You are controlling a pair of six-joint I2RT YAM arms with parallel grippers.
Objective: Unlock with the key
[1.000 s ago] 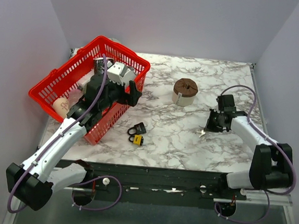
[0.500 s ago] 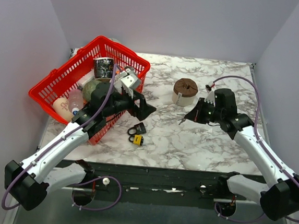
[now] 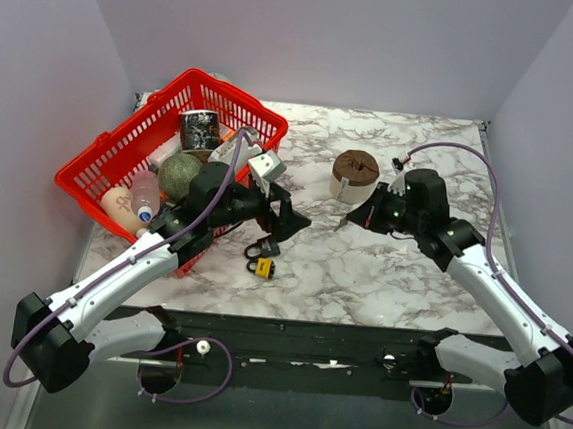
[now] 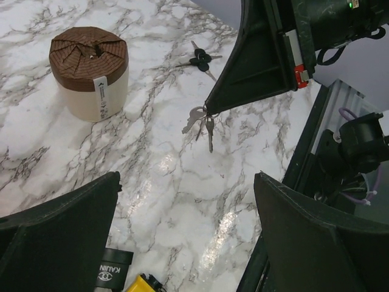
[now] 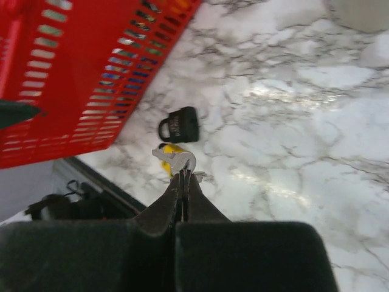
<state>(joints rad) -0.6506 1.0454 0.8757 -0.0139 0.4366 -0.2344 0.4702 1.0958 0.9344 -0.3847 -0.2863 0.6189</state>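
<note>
Over the middle of the table (image 3: 427, 152), somewhat toward its right edge, the right pincer (image 3: 354, 223) is clenched on the key (image 4: 200, 125). It is a small silvery bunch on a ring, dangling clear of the marble, and no black head shows on it. A second set, the black-headed keys (image 4: 197, 59), lies flat on the table beyond.

Left pincer (image 4: 185, 176): released, empty, spread wide above the black padlock (image 3: 264, 246) and the yellow padlock (image 3: 261, 267). These lie just beside one another close to the near edge, left of centre.

Assessment: the key is light, rigid, thin metal, smooth and prone to slip, and it swings freely on its ring. The hold belongs on the flat head with the blade left free, otherwise insertion will wander. The padlocks are compact, hard-bodied and metal-shackled, and likely to slide on the glossy marble unless braced.
</note>
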